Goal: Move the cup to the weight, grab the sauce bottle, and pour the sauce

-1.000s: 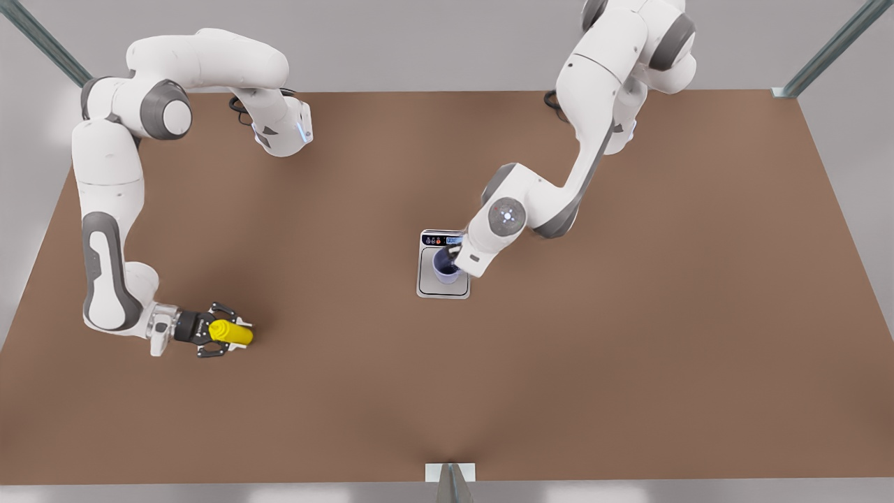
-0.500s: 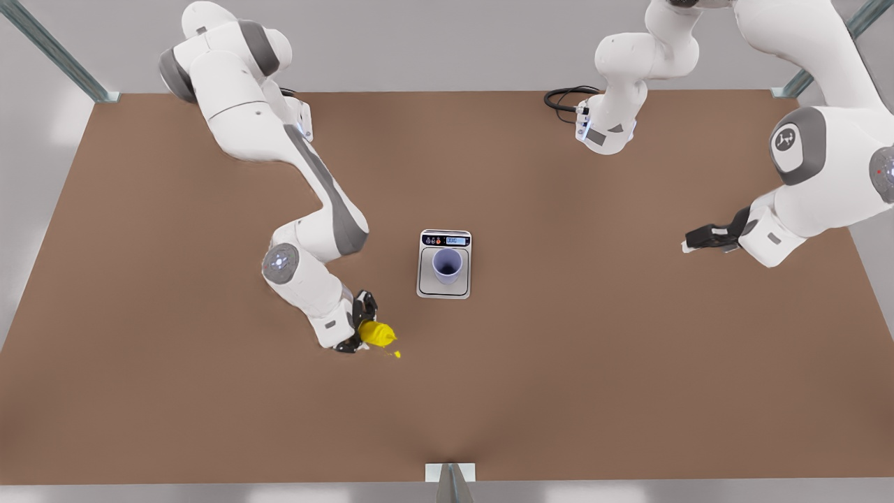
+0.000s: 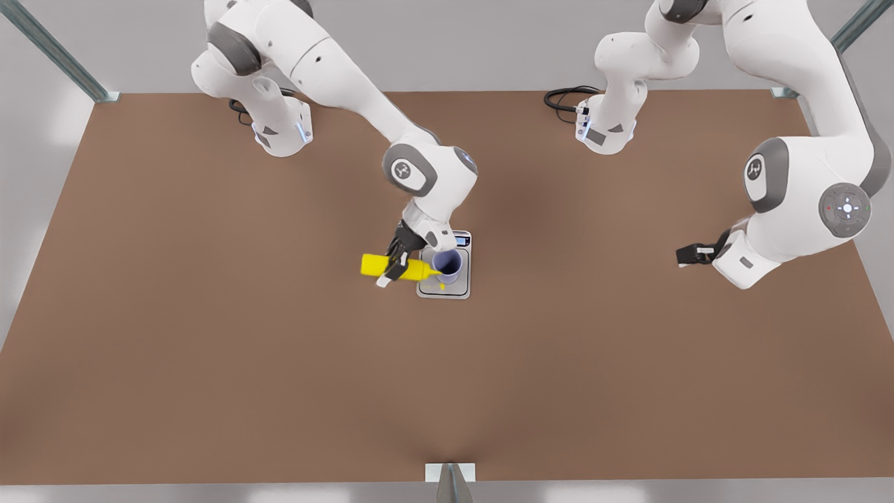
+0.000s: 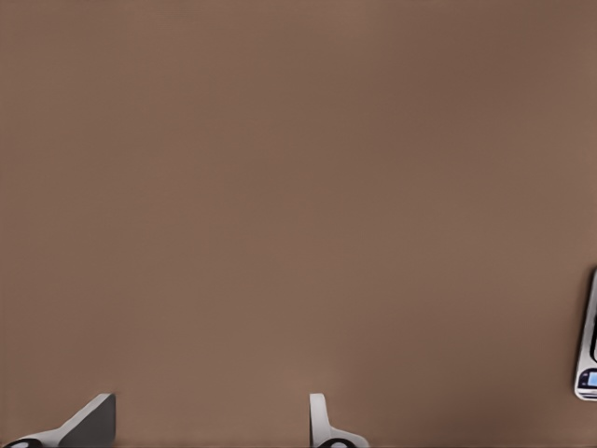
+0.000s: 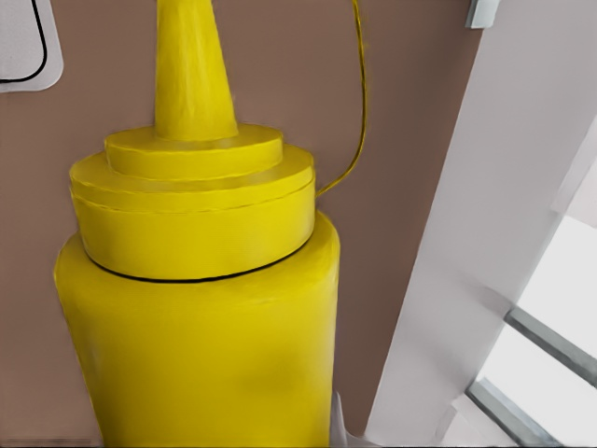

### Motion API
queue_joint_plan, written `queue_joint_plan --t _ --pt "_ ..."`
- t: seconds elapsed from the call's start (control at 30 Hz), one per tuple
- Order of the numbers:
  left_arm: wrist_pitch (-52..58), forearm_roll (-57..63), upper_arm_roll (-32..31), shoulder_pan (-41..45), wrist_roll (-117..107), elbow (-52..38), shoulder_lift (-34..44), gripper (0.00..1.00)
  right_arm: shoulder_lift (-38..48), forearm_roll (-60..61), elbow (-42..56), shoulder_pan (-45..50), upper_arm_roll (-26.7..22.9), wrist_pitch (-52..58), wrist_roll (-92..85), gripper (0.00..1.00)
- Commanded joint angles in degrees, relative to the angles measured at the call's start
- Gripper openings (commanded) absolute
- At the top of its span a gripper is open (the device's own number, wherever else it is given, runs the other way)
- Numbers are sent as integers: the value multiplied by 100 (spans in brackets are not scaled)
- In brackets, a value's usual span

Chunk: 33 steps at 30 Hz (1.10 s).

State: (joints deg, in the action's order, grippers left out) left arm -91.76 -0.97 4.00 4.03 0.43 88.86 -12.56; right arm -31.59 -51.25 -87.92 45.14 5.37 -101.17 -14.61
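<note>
The lavender cup (image 3: 448, 265) stands upright on the silver-grey weight (image 3: 429, 288). My right gripper (image 3: 395, 265) is shut on the yellow sauce bottle (image 3: 374, 265), which lies tipped sideways, its nozzle at the cup's rim. The bottle's small yellow cap hangs over the plate beside the cup. In the right wrist view the sauce bottle (image 5: 196, 308) is close up, the thin strap of its cap curves past it, and a corner of the weight (image 5: 23, 47) shows. My left gripper (image 3: 688, 255) waits open at the front view's right. Its view shows its own gripper (image 4: 205, 425) over bare table and the weight's edge (image 4: 588, 336).
Both arm bases (image 3: 279, 129) (image 3: 606, 129) stand at the table's back edge, with a black cable (image 3: 562, 98) by the one at the front view's right. Metal frame posts (image 3: 49, 49) rise at the back corners. A small bracket (image 3: 450, 475) sits at the front edge.
My right gripper carried the sauce bottle from the front view's left toward the weight and tipped it over the cup. The left arm shifted only slightly.
</note>
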Motion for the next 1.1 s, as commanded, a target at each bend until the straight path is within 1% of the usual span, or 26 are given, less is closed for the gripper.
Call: queue_joint_plan --t 0.0,0.17,0.27,0.53,0.97,1.07 --pt "0 9 4 1 1 0 8 100 -22 -17 3 12 -1 18 2 55" --pt "-35 -35 30 -7 1 0 -9 100 -5 -113 -76 249 8 176 -25 55" --pt "-44 -35 39 -7 1 0 -18 100 -75 -386 -217 425 8 256 -68 56" --pt "-44 -44 39 -7 10 -9 -27 100 -286 -904 -568 548 8 343 -104 56" --pt "0 -35 39 -7 18 -79 -27 100 -286 -913 -437 522 8 370 -121 56" --pt "0 -35 39 -7 18 -79 -27 100 -154 -519 -340 285 17 291 -95 56"
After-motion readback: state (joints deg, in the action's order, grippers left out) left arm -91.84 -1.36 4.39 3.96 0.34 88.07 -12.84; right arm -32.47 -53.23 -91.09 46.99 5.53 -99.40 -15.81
